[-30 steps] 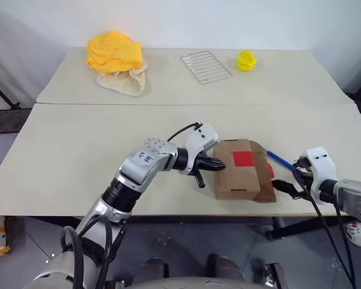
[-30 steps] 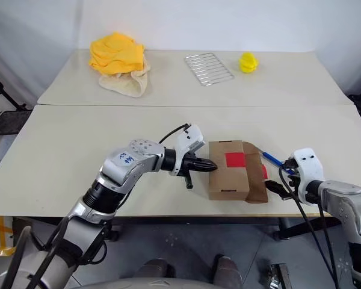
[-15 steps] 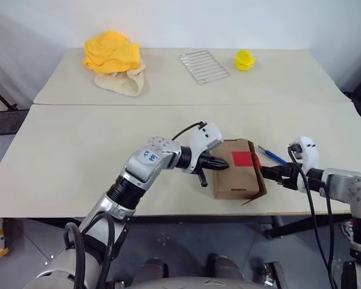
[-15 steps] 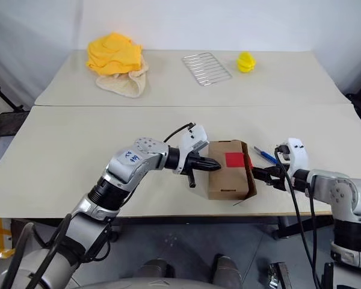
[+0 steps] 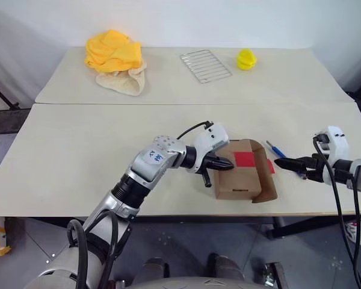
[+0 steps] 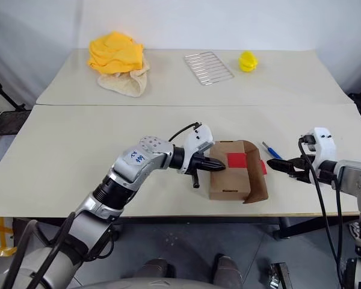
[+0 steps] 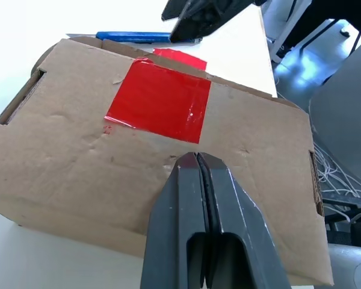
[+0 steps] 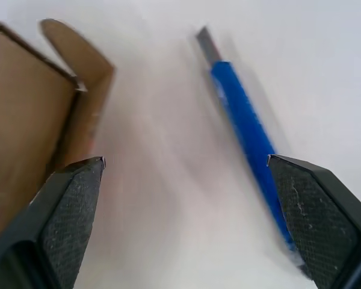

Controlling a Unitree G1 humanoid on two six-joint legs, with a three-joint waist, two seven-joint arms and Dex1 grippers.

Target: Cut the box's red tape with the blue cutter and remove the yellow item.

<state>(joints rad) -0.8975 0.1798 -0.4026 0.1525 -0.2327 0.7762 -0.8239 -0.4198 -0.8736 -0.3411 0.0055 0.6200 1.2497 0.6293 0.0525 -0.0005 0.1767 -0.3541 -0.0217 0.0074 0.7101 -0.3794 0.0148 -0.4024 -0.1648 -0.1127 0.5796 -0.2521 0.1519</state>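
The brown cardboard box (image 5: 236, 179) lies near the table's front edge. The red tape (image 5: 243, 159) is on its top face, and a flap (image 5: 265, 178) stands open on its right side. My left gripper (image 5: 227, 164) is shut, with its tips pressed against the box's left part (image 7: 78, 150) just short of the red tape (image 7: 158, 101). The blue cutter (image 5: 277, 150) lies flat on the table to the right of the box. My right gripper (image 5: 284, 162) hovers open and empty just beside the blue cutter (image 8: 246, 132). The yellow item is in plain view on the far table.
On the far table lie a big yellow cloth heap (image 5: 113, 51) over a beige cloth, a wire rack (image 5: 206, 65) and a small lemon-yellow ridged object (image 5: 246, 59). The table's front edge (image 5: 168, 214) runs close to the box.
My right gripper reached in to the box's right flap, then drew back to the right and rose, still open. The flap has swung outward again. My left gripper stays shut against the box.
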